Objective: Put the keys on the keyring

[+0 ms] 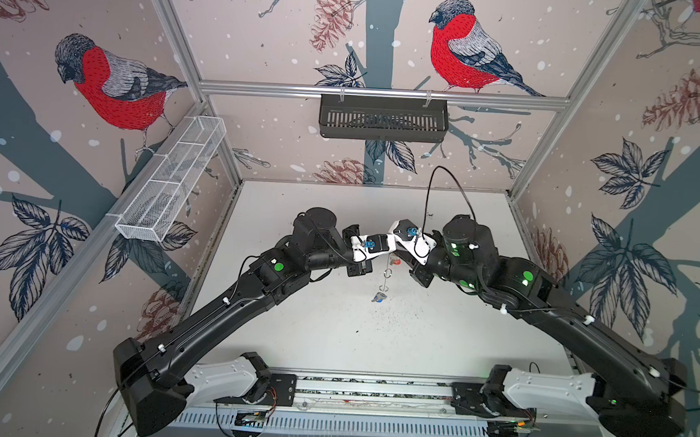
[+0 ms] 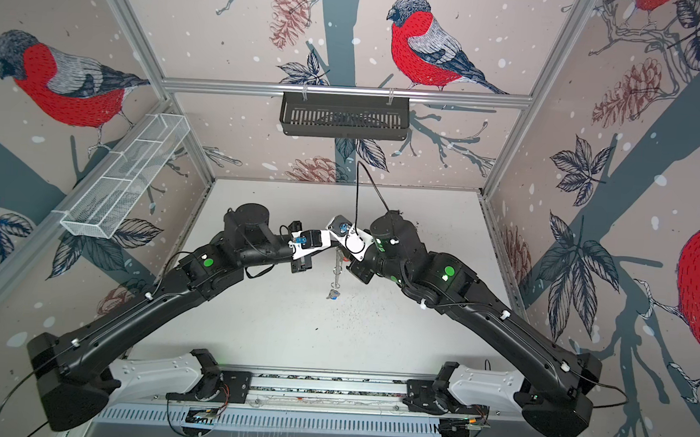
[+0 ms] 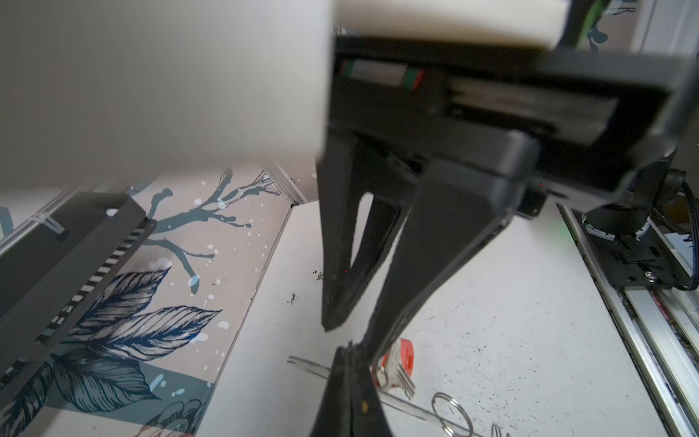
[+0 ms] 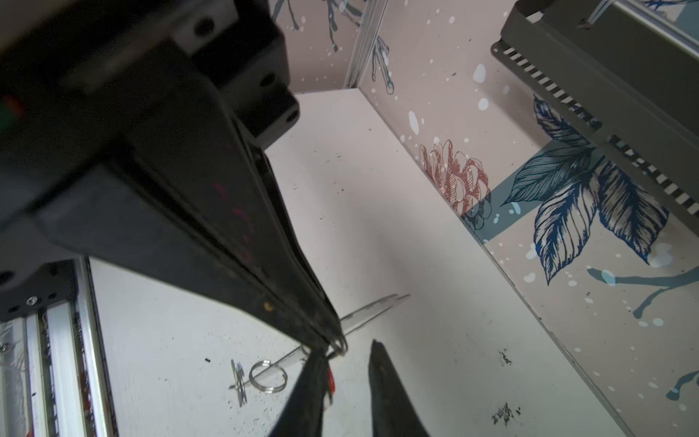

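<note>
Surroundings: You have a black slotted basket [image 1: 383, 123] on the back wall and a white wire basket [image 1: 171, 179] on the left wall, both well apart from the work. Dark specks dot the white bench [image 1: 332, 339].
In the way: In both top views the white wrist mounts [image 1: 419, 242] cover the fingertips, so you cannot read either grip there. In the left wrist view a blurred white mass fills one corner, and the right arm's fingers stand across the middle.
Left end effector [image 4: 330, 340]: clenched, its tips pinching the thin edge of the keyring [image 4: 372, 311].
Right end effector [image 4: 348, 348]: released, with a clear gap between its fingers and nothing in it; its tips sit just beside the left arm's.
Top views only: You see the blue-tagged key [image 1: 379, 298] at the keyring's near end; you cannot tell whether it is threaded on.
Wrist views add: You see the red-tagged key [image 3: 403, 357] sharply, silver blade beside a round-ended tag, just beside one right finger. From above it is only an orange spot. A split ring [image 4: 268, 374] sits at the keyring's edge.
Keyring look: see-through and thin. From above you see it edge-on as a pale line between the two arms, over mid-bench. You cannot tell whether it touches the bench.
</note>
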You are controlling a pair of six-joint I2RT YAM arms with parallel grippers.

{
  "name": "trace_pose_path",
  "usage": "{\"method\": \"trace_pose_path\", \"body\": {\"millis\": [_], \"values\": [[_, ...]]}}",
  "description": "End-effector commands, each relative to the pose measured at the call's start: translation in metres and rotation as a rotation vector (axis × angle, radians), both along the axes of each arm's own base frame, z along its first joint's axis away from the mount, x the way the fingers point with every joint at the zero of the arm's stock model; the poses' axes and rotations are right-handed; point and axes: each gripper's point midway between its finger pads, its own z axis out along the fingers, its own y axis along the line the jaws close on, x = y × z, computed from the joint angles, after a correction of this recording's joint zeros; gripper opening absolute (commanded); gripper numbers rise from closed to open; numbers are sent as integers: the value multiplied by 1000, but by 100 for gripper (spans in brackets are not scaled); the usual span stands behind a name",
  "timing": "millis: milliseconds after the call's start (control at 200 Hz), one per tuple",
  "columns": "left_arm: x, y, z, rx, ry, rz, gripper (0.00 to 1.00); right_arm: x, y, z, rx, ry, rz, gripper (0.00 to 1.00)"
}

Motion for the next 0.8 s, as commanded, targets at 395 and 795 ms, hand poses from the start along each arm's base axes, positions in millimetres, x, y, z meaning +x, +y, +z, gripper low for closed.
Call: {"method": "trace_pose_path", "body": {"millis": [395, 795], "values": [[67, 20, 33, -378, 226, 421, 0, 29, -15, 11, 356, -184, -237, 28], [53, 22, 42, -497, 275, 391, 0, 31, 11, 4, 371, -231, -167, 34]]}}
